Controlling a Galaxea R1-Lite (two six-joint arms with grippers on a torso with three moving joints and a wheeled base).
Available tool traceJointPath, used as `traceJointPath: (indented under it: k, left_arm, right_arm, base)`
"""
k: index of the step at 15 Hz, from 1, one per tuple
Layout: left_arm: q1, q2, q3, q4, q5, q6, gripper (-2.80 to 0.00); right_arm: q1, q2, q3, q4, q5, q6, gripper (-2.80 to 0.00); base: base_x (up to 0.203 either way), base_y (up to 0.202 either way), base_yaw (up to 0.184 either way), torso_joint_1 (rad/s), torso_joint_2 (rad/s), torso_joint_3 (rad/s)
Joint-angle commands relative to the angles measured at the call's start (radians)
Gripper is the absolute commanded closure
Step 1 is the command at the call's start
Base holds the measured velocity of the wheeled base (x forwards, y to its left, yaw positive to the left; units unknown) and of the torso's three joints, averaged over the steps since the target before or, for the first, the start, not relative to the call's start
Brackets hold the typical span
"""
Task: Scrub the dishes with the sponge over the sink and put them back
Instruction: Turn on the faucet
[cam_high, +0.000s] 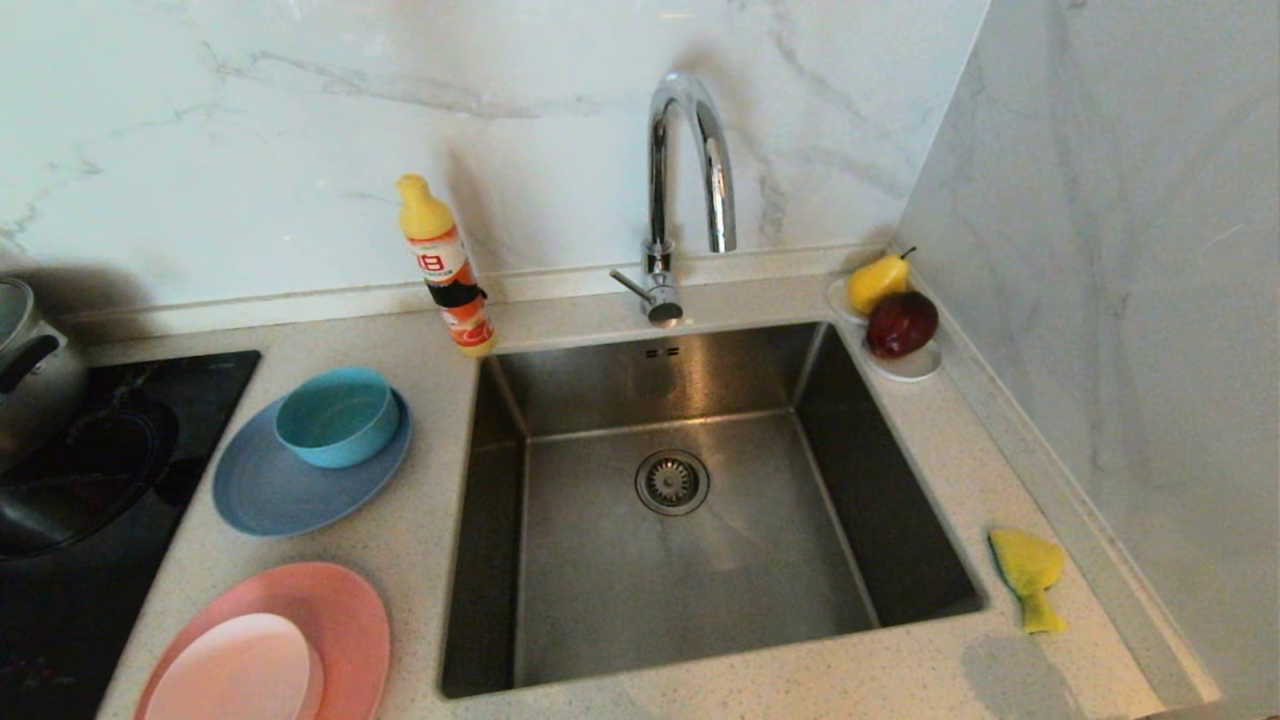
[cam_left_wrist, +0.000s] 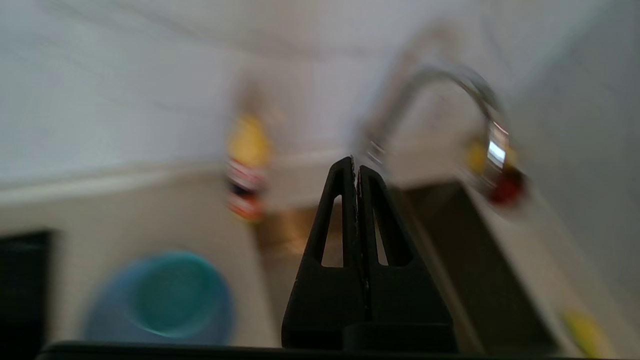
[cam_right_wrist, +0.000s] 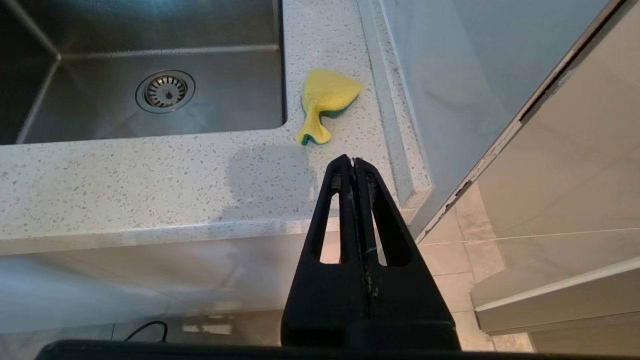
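The sponge (cam_high: 1028, 575) lies on the counter (cam_high: 930, 670) right of the sink (cam_high: 690, 500), long axis running front to back, narrow pinched end toward the front edge. Both the left gripper (cam_left_wrist: 356, 165) and right gripper (cam_right_wrist: 353, 165) are closed, empty, off the counter.

Only the two grippers are on show here, each caught by its own wrist camera. The left gripper (cam_left_wrist: 356, 167) is matte black plastic, two slim wedge-shaped fingers (cam_left_wrist: 332, 220) tapering to narrow tips, each with a long triangular cut-out through it and a broad solid base. The right gripper (cam_right_wrist: 353, 167) is the same black pair of hollowed wedges, with pale scuffs and specks along the inner edges of its fingers (cam_right_wrist: 385, 230).
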Motion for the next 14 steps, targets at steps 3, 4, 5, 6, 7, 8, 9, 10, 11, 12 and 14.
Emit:
traceJointPath:
  k: [3, 4, 5, 6, 7, 8, 9, 10, 11, 12, 14]
  left_arm:
    - [-0.061, 0.069, -0.014, 0.091, -0.119, -0.077, 0.0]
    - [-0.085, 0.079, -0.022, 0.113, -0.121, -0.077, 0.0]
    - [-0.138, 0.102, -0.03, 0.132, -0.119, -0.078, 0.0]
    - [-0.171, 0.135, -0.029, 0.14, -0.119, -0.08, 0.0]
    - [-0.181, 0.167, -0.03, 0.142, -0.12, -0.085, 0.0]
    - [-0.192, 0.204, -0.038, 0.132, -0.12, -0.098, 0.0]
    - [-0.2, 0.24, -0.044, 0.104, -0.118, -0.113, 0.0]
    - [-0.209, 0.284, -0.047, 0.072, -0.112, -0.121, 0.0]
    - [-0.216, 0.327, -0.05, 0.039, -0.093, -0.124, 0.0]
    - [-0.22, 0.369, -0.054, 0.002, -0.065, -0.127, 0.0]
    - [-0.223, 0.452, -0.056, -0.083, -0.027, -0.138, 0.0]
  right_arm:
    - [0.0, 0.001, 0.0, 0.0, 0.0, 0.0, 0.0]
    - [0.0, 0.001, 0.0, 0.0, 0.0, 0.0, 0.0]
    - [0.0, 0.001, 0.0, 0.0, 0.0, 0.0, 0.0]
    - [0.0, 0.001, 0.0, 0.0, 0.0, 0.0, 0.0]
    - [0.0, 0.001, 0.0, 0.0, 0.0, 0.0, 0.0]
    - [0.0, 0.001, 0.0, 0.0, 0.0, 0.0, 0.0]
    - [0.0, 0.001, 0.0, 0.0, 0.0, 0.0, 0.0]
    - [0.0, 0.001, 0.0, 0.0, 0.0, 0.0, 0.0]
    - [0.0, 0.001, 0.0, 0.0, 0.0, 0.0, 0.0]
    - [0.0, 0.001, 0.0, 0.0, 0.0, 0.0, 0.0]
    - [0.0, 0.001, 0.0, 0.0, 0.0, 0.0, 0.0]
  base:
    - [0.0, 0.0, 0.0, 0.0, 0.0, 0.0]
    - [0.0, 0.0, 0.0, 0.0, 0.0, 0.0]
    - [0.0, 0.0, 0.0, 0.0, 0.0, 0.0]
    - [0.0, 0.0, 0.0, 0.0, 0.0, 0.0]
    - [0.0, 0.0, 0.0, 0.0, 0.0, 0.0]
    - [0.0, 0.0, 0.0, 0.0, 0.0, 0.0]
    - [0.0, 0.0, 0.0, 0.0, 0.0, 0.0]
    - [0.0, 0.0, 0.0, 0.0, 0.0, 0.0]
    - [0.0, 0.0, 0.0, 0.0, 0.0, 0.0]
    - [0.0, 0.0, 0.0, 0.0, 0.0, 0.0]
    - [0.0, 0.0, 0.0, 0.0, 0.0, 0.0]
